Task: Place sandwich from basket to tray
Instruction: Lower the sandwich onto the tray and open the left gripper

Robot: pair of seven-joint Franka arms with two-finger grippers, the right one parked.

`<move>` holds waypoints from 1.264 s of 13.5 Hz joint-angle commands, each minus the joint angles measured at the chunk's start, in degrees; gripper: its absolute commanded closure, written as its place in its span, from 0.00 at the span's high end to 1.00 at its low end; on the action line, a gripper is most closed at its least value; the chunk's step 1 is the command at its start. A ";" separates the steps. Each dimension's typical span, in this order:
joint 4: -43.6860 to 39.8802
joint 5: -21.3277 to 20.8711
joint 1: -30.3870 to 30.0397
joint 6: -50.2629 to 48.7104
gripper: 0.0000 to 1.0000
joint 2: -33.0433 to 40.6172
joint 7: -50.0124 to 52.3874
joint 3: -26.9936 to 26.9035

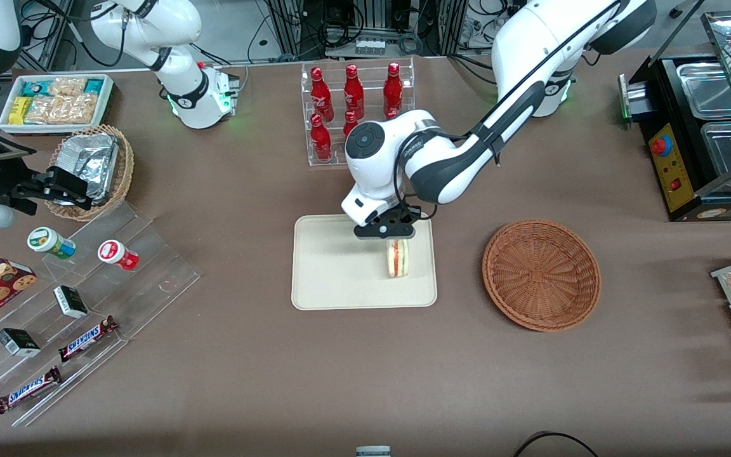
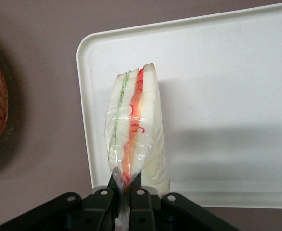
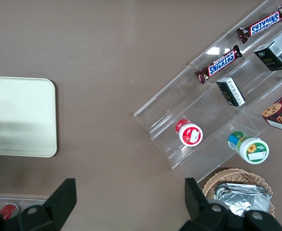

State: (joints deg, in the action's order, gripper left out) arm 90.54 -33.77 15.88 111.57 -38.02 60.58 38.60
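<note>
Sandwich [image 1: 398,259] placement is the step in hand: the wedge hangs over the tray [image 1: 334,273], toward the side of the tray that faces the basket [image 1: 541,274], with its red and green filling lines showing along the cut face. The gripper [image 1: 397,237] sits directly above it, at the tray's edge farther from the front camera. In the left wrist view the jaws are closed narrow on the clear wrapping at one end of the sandwich [image 2: 136,130], so the wedge is held by its film rather than by the bread. The sandwich casts a shadow on the tray [image 2: 227,96] surface; whether its weight already rests there cannot be told. The basket, on the bench just beside the tray toward the working arm's end, holds nothing, so the carry is judged at or near its end, with the release still to come.

The next move calls for making sure the sandwich is down on the tray, then parting the jaws enough to free the film, then lifting straight up from the tray. Set down on a narrow edge, the wedge may tip flat once let go; it would probably fall within the tray's rim, though the near rim is close.
</note>
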 commanded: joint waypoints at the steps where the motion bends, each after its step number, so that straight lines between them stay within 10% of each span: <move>1: -2.74 -1.29 0.90 -1.09 0.00 -2.93 -2.03 -0.19; 12: -4.50 -4.37 1.26 1.10 0.00 -7.16 -1.34 -0.46; 13: -4.76 -4.37 1.26 1.10 0.23 -7.33 -0.47 -0.46; 15: -5.11 -4.55 1.60 1.02 1.00 -7.34 0.07 -0.46; 17: -5.20 -4.20 1.61 1.02 1.00 -7.34 0.68 -0.46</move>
State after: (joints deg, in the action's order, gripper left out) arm 87.43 -36.88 16.22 112.99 -44.28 59.54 38.44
